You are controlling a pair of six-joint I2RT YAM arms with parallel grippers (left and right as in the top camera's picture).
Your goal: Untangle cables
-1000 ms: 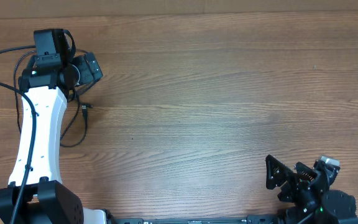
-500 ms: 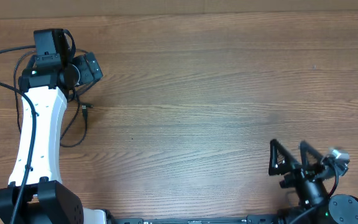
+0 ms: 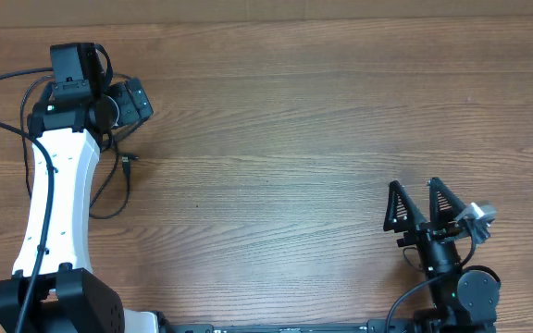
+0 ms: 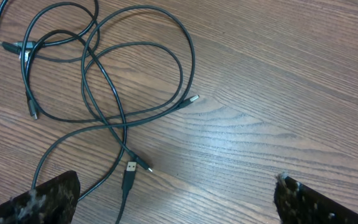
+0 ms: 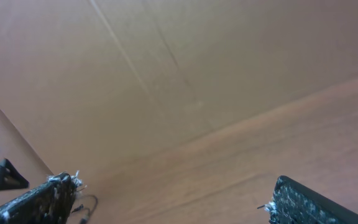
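Left fingers [image 4: 48, 199], two black blocks with rough tips flecked with white, stand spread wide at the lower corners of the left wrist view and hold nothing; a black USB cable and bare wood lie between them. Right fingers [image 3: 398, 208] are released as well, two flat black triangles side by side, apart, gripping nothing, their points aimed at the far edge. In the right wrist view they frame only a blurred stretch of wood and a plain beige wall.

Just beyond the left fingers, the thin black cables [image 4: 192, 59] lie flat on the brown, wood-grained bench [image 4: 278, 93] as a loose tangle of smooth, round, overlapping loops that cross one another in several places. The tangle fills the left half of that view, its long axis running from the upper left down toward the lower middle. A flat black USB plug [image 4: 129, 169] points up the frame, its cord trailing off the lower edge. A slim silver-tipped plug [image 4: 193, 98] points right and slightly upward.

From overhead, the cables [image 3: 126, 180] sit at the far left of the bench, partly hidden under the white left arm [image 3: 58, 185], well apart from the right fingers.
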